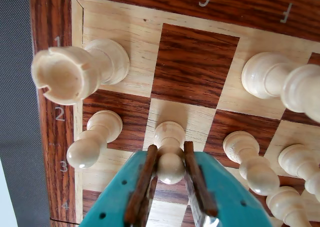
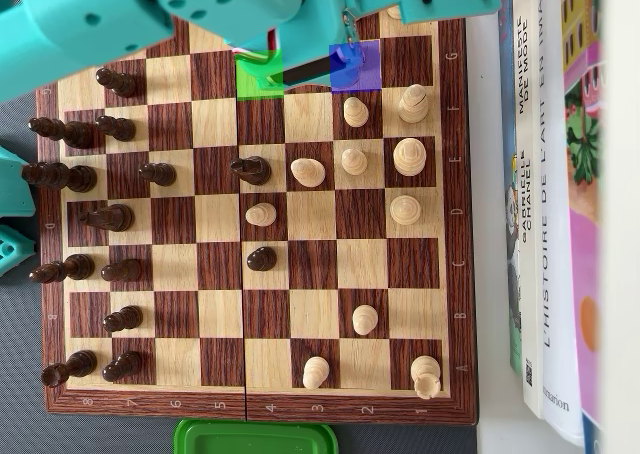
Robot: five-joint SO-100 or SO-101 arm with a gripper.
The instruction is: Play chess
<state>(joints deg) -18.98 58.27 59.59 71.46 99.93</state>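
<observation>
Gripper [image 1: 171, 162] clamped on the white pawn's [image 1: 170, 154] head, pawn on its light second-rank square: lift straight up, clear the neighbouring pawn [image 1: 92, 142] and rook [image 1: 75, 72], before moving across.

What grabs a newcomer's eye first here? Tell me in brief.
In the wrist view, the teal gripper closed around a pale pawn on the wooden chessboard, with a big pale rook looming at upper left. In the overhead view, green and blue tinted squares glow by the board's top edge beneath the arm.
</observation>
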